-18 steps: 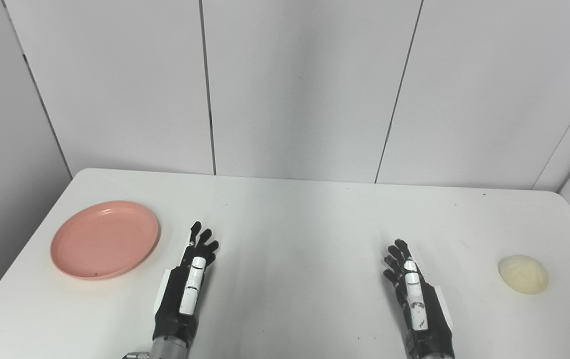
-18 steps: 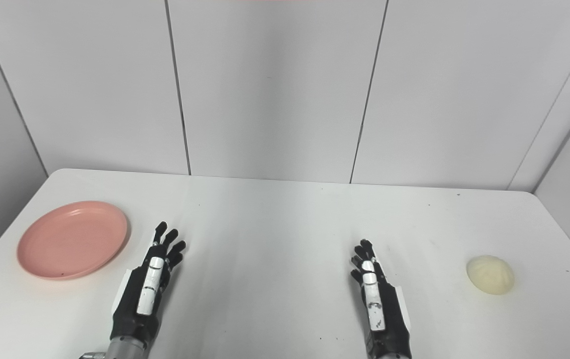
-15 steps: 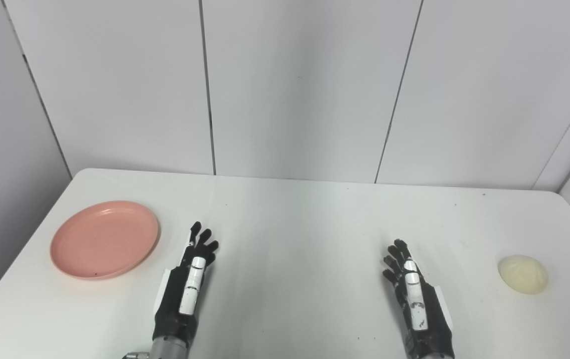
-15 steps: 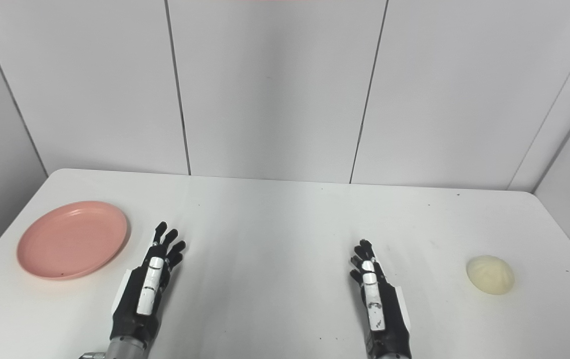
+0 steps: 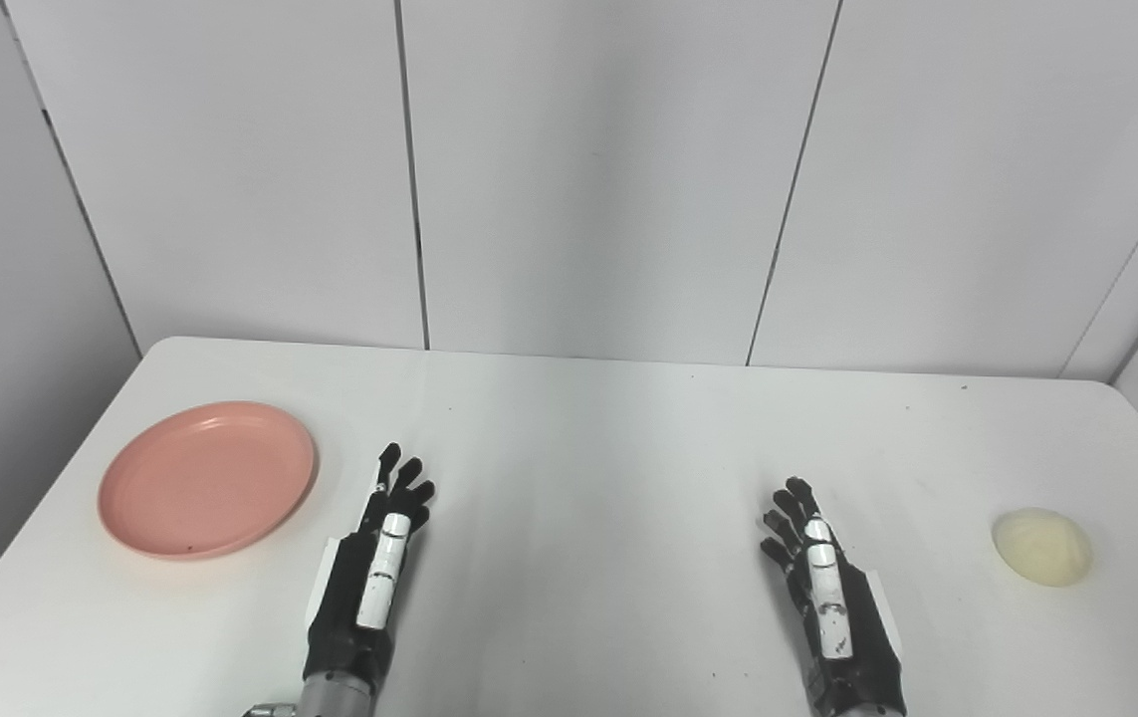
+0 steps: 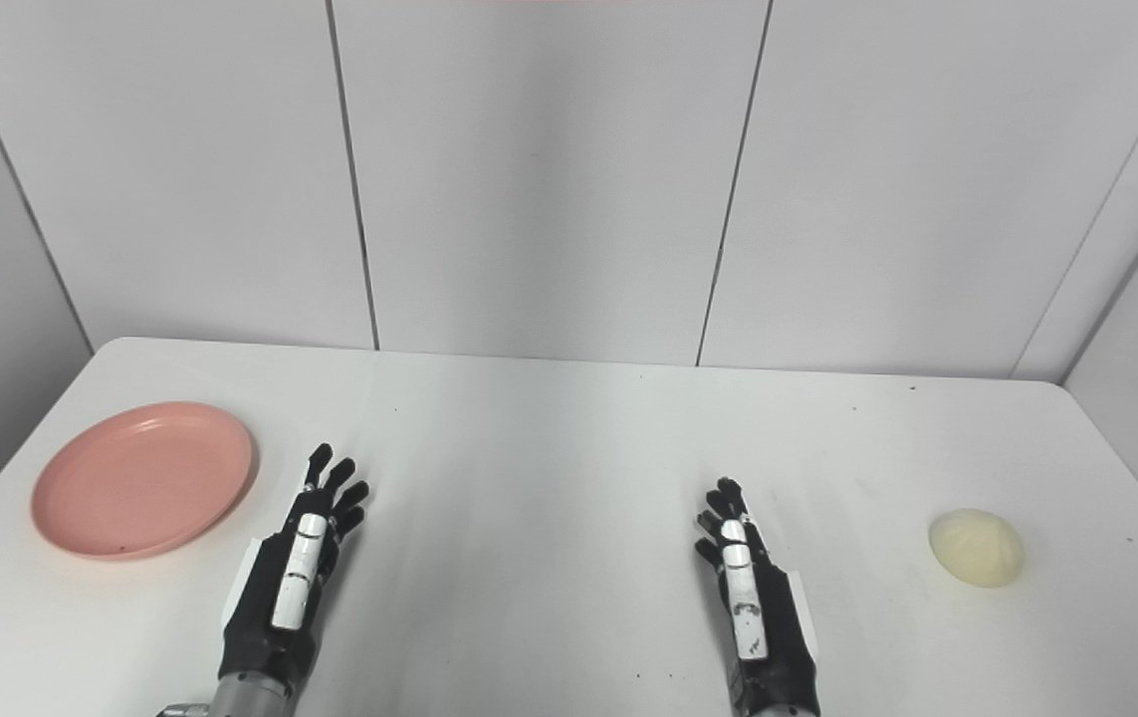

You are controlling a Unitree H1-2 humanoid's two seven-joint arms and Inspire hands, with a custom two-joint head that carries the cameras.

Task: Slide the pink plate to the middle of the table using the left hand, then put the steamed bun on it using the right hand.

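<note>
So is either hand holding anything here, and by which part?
Nothing is held. The left hand and right hand are both open over the white table, apart from the round pink plate and the pale steamed bun.

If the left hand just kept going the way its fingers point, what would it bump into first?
Probably nothing on the table. The left hand points toward the far wall, passing beside the pink plate, which lies off to its left. That path looks bare, though depth is hard to judge.
</note>
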